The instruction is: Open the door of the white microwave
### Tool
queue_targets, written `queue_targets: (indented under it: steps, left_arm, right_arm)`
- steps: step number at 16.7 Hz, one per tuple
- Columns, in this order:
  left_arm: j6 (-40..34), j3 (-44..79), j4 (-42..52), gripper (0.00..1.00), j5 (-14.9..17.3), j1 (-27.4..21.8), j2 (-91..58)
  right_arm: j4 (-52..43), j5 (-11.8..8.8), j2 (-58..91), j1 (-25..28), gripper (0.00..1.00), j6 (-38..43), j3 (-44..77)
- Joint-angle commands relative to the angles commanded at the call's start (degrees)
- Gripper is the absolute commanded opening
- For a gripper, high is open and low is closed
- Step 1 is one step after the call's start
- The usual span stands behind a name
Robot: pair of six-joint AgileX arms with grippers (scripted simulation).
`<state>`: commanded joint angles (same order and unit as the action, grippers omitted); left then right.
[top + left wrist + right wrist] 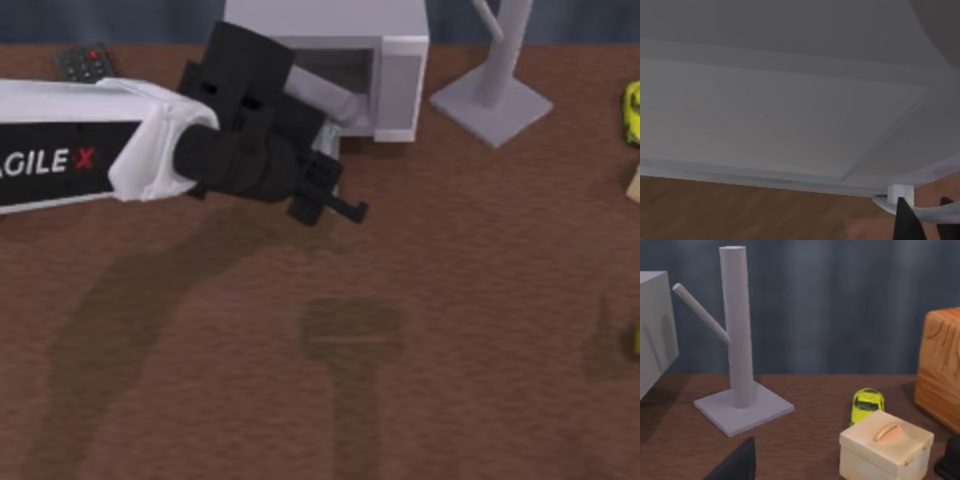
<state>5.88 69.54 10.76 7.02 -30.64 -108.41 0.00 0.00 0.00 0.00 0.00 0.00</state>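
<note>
The white microwave (385, 60) stood at the far edge of the tabletop (450, 300), its cavity facing forward. The door (325, 100) was already swung partly out, hinged toward the left side of the microwave, so the dark interior showed beside the plain grey control panel (398, 85). The left gripper (335, 195) sat just in front of the door's free edge, where a pull would swing the panel further. In the left wrist view the door's flat, smooth white face and its paler inset window filled most of the frame, with a small white tab (900, 192) near the dark fingertips (904, 220). Whether those fingers were clenched on anything or released could not be told.

The right arm was out of the top view; its gripper could not be judged either.

Right of the microwave stood a matte grey stand (492, 100) with a square base and a slanted peg. Further right lay a yellow toy car (867, 405), a cream lidded box (885, 445) and a varnished wooden block (940, 370). A dark remote control (85, 63) lay left of the microwave.
</note>
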Motion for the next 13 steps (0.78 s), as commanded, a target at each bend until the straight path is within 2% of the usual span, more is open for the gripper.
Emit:
queue_targets:
  steps: [9,13]
  left_arm:
    - [0.00,0.00,0.00,0.00,0.00,0.00,0.00]
    - [1.13,-0.61,0.17,0.00,1.37,0.21,0.38]
  right_arm:
    - [0.00,0.00,0.00,0.00,1.00,0.00,0.00]
    - [0.00,0.00,0.00,0.00,1.00,0.00,0.00]
